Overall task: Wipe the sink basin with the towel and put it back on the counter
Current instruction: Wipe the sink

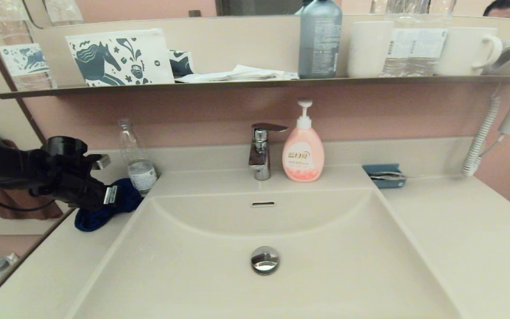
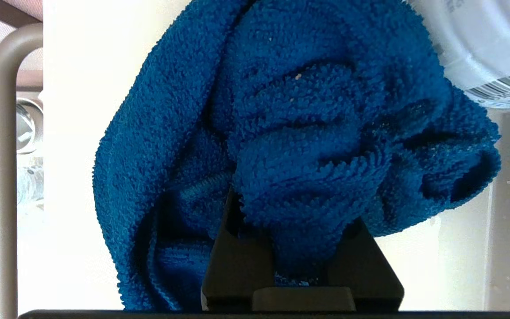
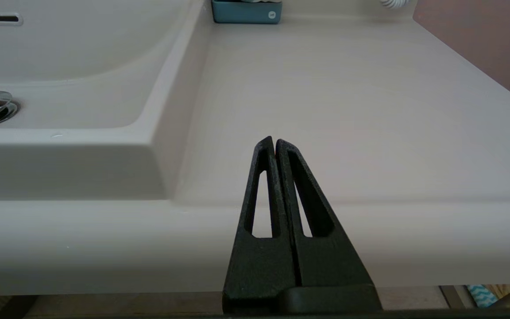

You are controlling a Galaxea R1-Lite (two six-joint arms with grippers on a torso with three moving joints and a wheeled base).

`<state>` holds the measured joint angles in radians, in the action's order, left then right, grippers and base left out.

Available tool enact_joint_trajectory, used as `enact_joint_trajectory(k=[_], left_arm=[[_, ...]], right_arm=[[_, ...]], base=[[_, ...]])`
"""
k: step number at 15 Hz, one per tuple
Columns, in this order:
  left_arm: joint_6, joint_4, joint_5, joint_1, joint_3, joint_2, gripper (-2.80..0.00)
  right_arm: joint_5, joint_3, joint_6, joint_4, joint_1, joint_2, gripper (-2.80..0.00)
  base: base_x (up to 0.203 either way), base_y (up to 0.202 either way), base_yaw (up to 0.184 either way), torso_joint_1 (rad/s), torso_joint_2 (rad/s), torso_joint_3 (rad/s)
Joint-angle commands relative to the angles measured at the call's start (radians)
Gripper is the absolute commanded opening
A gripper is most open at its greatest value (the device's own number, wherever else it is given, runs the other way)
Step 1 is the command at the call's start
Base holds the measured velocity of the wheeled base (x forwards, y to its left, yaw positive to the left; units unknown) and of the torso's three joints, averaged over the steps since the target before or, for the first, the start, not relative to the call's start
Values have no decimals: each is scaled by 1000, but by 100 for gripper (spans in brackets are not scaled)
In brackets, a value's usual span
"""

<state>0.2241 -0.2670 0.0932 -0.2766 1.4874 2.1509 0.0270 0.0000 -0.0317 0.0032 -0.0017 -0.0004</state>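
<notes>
Left hand is pinching the blue towel bunched on the desk beside the water bottle, basin looking unwiped; next it needs lifting clear into the basin, while right hand is idling pressed together.

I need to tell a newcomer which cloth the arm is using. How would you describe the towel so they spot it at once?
Start at the sink basin and move to the counter on its left. There the left gripper pinches the towel, beside a clear water bottle. It is the only deep-blue, fuzzy, crumpled thing there.
</notes>
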Motion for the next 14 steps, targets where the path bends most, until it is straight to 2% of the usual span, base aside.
enact_joint_trajectory(k=[1,5,7,14], left_arm=[[1,-46,3,-3,-5,-26,-280],[7,-74,14,-67,-121,-91,-280],[44,-75,29,-104,-219,-156,-280],[76,-73,27,-113,-553,-420,-280]], right_arm=[[1,0,-1,1,0,0,-280],[1,0,-1,0,0,0,-280],[1,0,-1,0,0,0,-280],[1,0,-1,0,0,0,-280]], base=[[0,0,0,0,0,0],[0,0,0,0,0,0],[0,0,0,0,0,0],[0,0,0,0,0,0]])
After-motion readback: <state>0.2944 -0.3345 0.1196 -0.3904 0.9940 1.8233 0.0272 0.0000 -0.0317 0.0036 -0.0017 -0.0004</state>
